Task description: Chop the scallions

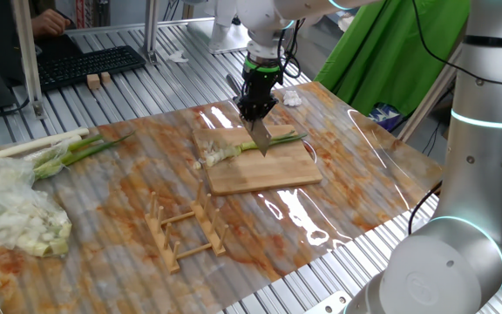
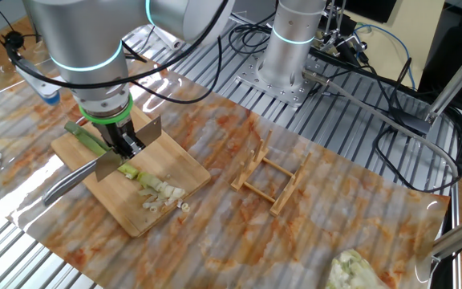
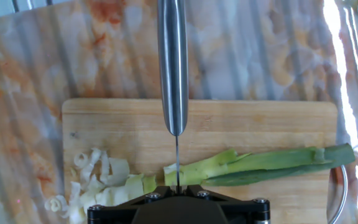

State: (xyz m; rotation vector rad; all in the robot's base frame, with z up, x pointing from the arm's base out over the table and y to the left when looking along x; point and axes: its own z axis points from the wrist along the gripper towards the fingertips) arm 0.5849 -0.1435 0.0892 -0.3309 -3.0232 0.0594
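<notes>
A wooden cutting board (image 1: 268, 179) lies mid-table. On it rests the scallions' stalk (image 3: 260, 163), green leaves to the right in the hand view, with short white and pale-green cut bits (image 3: 98, 180) heaped at its left end. My gripper (image 3: 176, 186) is shut on a steel knife (image 3: 173, 68), its handle pointing away from the hand. The thin blade edge stands at the stalk's cut end. In the other fixed view the gripper (image 2: 123, 144) holds the knife (image 2: 95, 170) over the stalk (image 2: 87, 138), the bits (image 2: 163, 193) beside it.
A thicker bundle of whole stalks (image 1: 50, 148) and a pale heap in clear plastic (image 1: 16, 214) lie at the table's left. A wooden rack (image 1: 186, 231) stands in front of the board. A keyboard (image 1: 90, 65) sits at the back. The arm's base (image 2: 291, 48) stands at the front right.
</notes>
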